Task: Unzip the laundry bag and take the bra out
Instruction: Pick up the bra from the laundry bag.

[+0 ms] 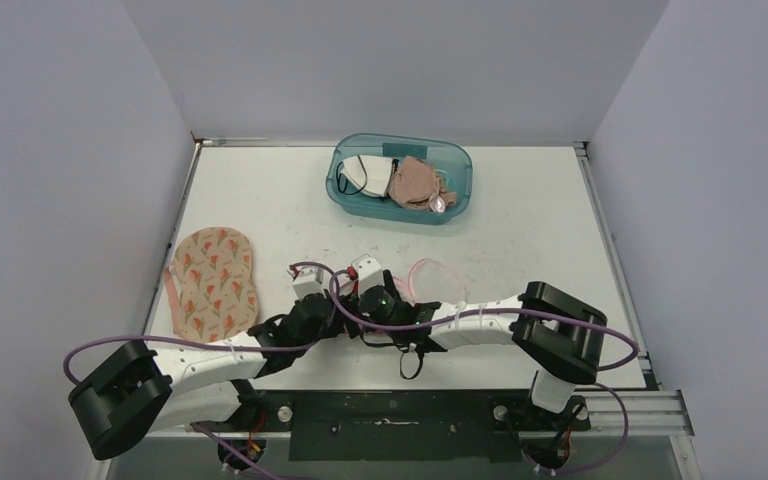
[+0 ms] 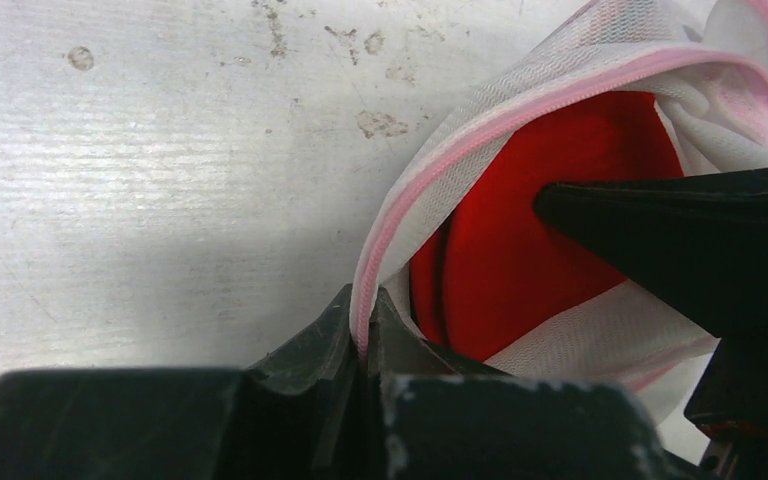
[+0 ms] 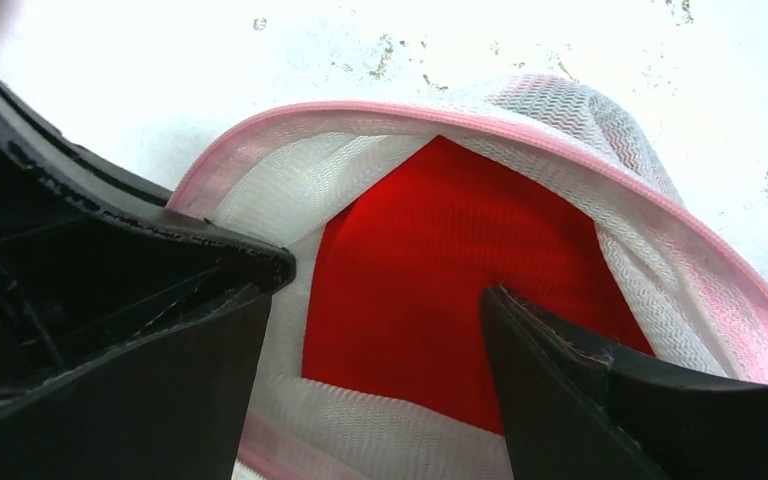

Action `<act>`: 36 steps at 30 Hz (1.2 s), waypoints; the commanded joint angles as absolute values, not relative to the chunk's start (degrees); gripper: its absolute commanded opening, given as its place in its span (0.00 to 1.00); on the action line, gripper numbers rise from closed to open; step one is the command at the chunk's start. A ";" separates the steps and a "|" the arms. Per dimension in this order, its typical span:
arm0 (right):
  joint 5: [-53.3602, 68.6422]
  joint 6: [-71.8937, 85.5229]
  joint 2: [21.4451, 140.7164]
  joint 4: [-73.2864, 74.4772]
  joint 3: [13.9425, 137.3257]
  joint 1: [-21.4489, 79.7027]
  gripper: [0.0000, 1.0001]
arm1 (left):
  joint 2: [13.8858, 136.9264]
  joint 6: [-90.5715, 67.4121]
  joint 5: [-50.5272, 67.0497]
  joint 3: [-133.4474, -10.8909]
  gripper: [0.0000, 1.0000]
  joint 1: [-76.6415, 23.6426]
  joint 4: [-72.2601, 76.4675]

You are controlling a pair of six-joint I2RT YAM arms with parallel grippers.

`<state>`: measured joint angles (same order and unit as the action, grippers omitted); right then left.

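The white mesh laundry bag (image 1: 430, 275) with a pink zipper edge lies mid-table, mostly under both wrists. My left gripper (image 2: 365, 325) is shut on the bag's pink zipper edge (image 2: 400, 215). The bag (image 2: 580, 70) gapes open and shows the red bra (image 2: 520, 260) inside. My right gripper (image 3: 385, 280) is open, its fingers (image 3: 550, 345) spread inside the bag's mouth (image 3: 650, 225) over the red bra (image 3: 410, 260), one finger touching the red fabric. In the top view the two grippers (image 1: 360, 300) meet over the bag.
A teal bin (image 1: 401, 178) with white and beige garments stands at the back. A floral beige pouch (image 1: 213, 280) lies at the left. A black cable (image 1: 412, 362) loops near the front edge.
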<state>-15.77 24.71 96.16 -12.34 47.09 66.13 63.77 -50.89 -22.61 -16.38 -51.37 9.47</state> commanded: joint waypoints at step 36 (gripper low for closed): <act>-25.34 25.56 96.13 -6.26 50.83 67.72 0.17 | 60.87 -51.68 -21.88 -14.95 0.00 -50.95 12.13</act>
<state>-25.50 25.76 99.50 -5.48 51.48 67.64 60.97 -52.10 -22.11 -14.33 -50.89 9.78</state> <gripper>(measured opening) 0.212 0.008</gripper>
